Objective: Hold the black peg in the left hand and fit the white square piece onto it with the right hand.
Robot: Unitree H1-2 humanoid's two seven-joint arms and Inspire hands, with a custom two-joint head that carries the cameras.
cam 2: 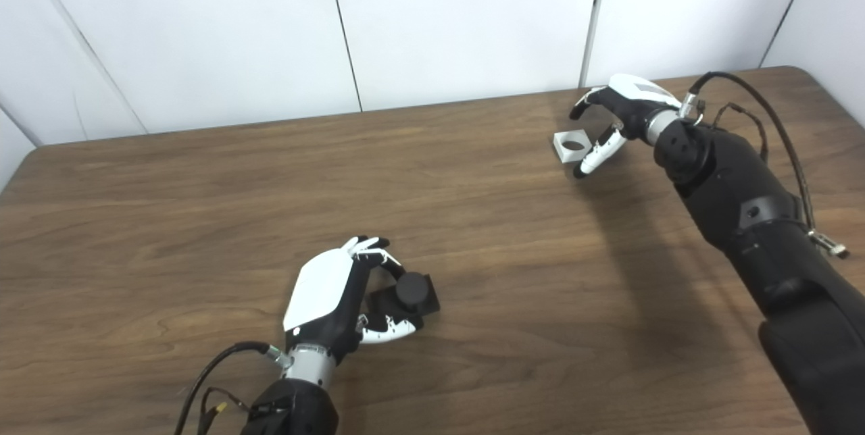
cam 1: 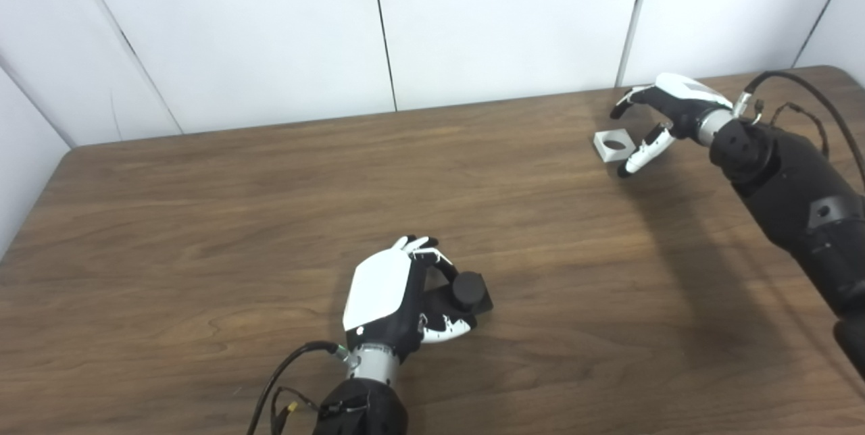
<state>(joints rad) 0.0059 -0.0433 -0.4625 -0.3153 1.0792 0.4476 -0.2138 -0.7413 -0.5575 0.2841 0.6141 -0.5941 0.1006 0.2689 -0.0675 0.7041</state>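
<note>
Plainly, the coming move turns on how the small white square piece with a round hole through its middle (cam 1: 614,145) lies from the right robot hand (cam 1: 665,117): it sits flat on the brown wood-grain worktop (cam 1: 203,232) just beside that robot hand, on the side toward the worktop's middle, with the thumb (cam 1: 642,155) reaching along its near edge and the other fingers arched above its far side. The right robot hand is spread apart and grips nothing; whether the thumb tip already touches the piece I cannot tell. The piece is square, so it has no long axis to speak of, and its hole faces upward. The left robot hand (cam 1: 395,296) is well apart from it, near the front of the worktop, so the right one is by far the nearer to the white piece. The left robot hand has its fingers curled around a black peg, a short round stub standing on a flat square black base (cam 1: 470,293); the base appears to rest on the worktop, the stub points upward, and it sits on the thumb side of the hand. By count: one white square piece, one black peg, two robot hands. My judgement is that the grasp on the white piece is not yet made.
</note>
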